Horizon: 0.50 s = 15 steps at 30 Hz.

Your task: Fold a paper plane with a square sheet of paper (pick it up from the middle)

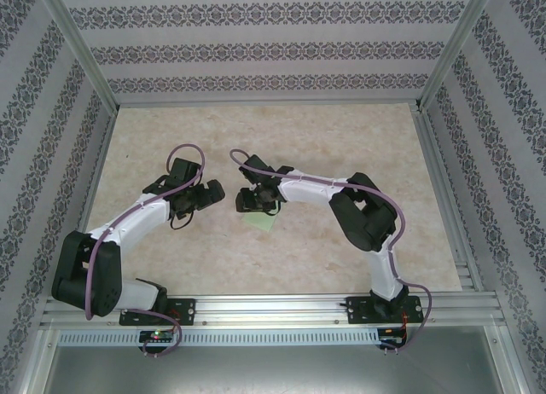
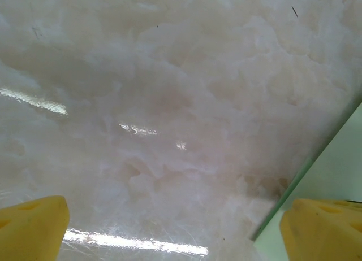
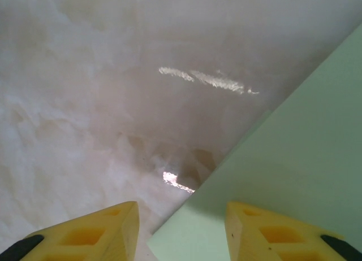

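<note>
Square sheet of paper (image 1: pixel 260 223): pale green, plain, lying near the middle of the marbled bench (image 1: pixel 341 147). Right hand (image 1: pixel 256 203), fingers apart, sits at its 12 o'clock edge; left hand (image 1: pixel 213 194), fingers apart, at its 10 o'clock.

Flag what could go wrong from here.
1. The right gripper straddles the edge of the paper, one finger over paper, one over bare table; closing may pinch the rim, not the middle.
2. The paper looks flat on the glossy table; fingers might push it instead of lifting.
3. The left gripper is close by; the arms could bump.
</note>
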Each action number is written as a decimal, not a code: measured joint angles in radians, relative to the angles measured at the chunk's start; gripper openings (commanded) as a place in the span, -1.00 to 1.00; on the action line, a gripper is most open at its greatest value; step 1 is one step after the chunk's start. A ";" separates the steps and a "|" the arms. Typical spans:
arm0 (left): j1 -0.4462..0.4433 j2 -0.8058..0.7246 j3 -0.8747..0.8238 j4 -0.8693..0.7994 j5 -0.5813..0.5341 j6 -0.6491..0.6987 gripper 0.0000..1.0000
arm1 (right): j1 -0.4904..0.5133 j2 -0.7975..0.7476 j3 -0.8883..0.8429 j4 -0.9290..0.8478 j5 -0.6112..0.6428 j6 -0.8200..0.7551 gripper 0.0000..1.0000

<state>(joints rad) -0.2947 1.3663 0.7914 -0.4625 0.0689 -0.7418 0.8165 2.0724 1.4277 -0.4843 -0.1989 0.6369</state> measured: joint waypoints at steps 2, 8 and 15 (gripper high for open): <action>0.000 0.001 0.000 0.003 0.012 0.003 1.00 | 0.000 0.003 0.000 -0.014 -0.010 -0.018 -0.11; 0.000 0.007 0.000 0.020 0.055 0.008 1.00 | 0.000 -0.013 -0.035 -0.014 -0.026 -0.113 -0.11; 0.000 0.030 0.000 0.050 0.121 0.020 0.99 | -0.019 -0.123 -0.172 -0.063 -0.028 -0.246 -0.10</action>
<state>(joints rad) -0.2947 1.3960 0.7918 -0.4122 0.1902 -0.7219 0.7975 1.9495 1.2556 -0.5476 -0.2272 0.3912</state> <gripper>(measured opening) 0.996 0.447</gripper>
